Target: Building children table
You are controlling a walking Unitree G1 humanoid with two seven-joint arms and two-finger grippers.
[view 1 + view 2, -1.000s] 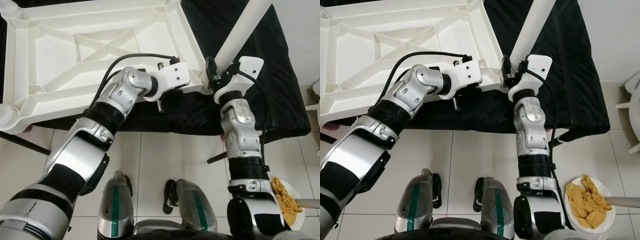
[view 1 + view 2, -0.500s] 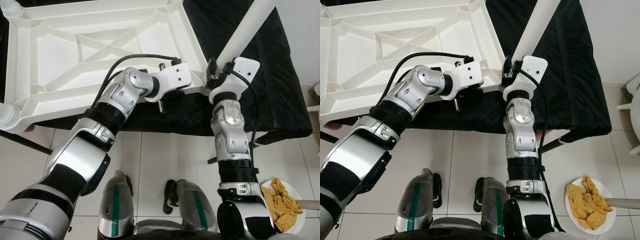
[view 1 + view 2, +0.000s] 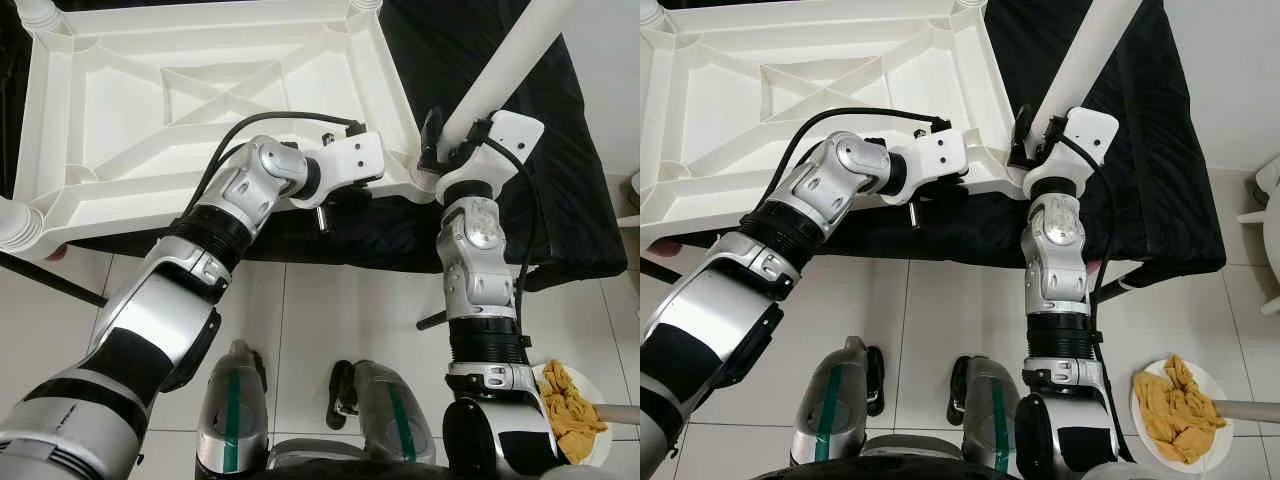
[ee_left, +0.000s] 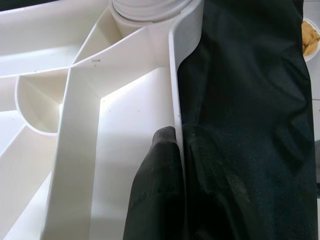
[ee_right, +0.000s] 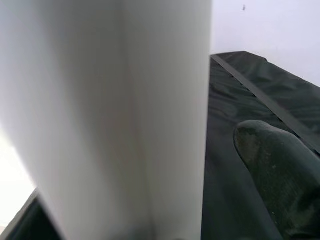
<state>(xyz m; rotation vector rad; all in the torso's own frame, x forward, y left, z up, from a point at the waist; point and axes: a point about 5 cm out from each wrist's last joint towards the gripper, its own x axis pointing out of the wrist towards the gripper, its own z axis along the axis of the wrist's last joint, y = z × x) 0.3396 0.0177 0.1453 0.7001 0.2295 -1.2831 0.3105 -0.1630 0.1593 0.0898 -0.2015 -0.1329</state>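
The white plastic table top [image 3: 200, 120] lies upside down on a black cloth [image 3: 540, 200]. My left gripper [image 4: 177, 135] is shut on its near rim [image 3: 395, 90] close to the right corner, one finger [image 4: 160, 185] inside the wall. My right gripper [image 3: 447, 140] is open around a long white table leg [image 3: 500, 70], which stands tilted with its lower end at that corner. In the right wrist view the leg [image 5: 125, 115] stands beside one black finger [image 5: 280, 170]. Another leg [image 3: 15, 220] sits at the near left corner.
A white plate with a yellow cloth [image 3: 570, 410] lies on the tiled floor at my right. Dark stand bars [image 3: 50, 280] run out from under the cloth. A white piece of furniture [image 3: 1265, 190] stands at the far right. My feet are below.
My right forearm leaned left half a second ago and has come back more upright, its gripper open around the leg at the corner. The view has shifted a little. The left gripper stays on the rim.
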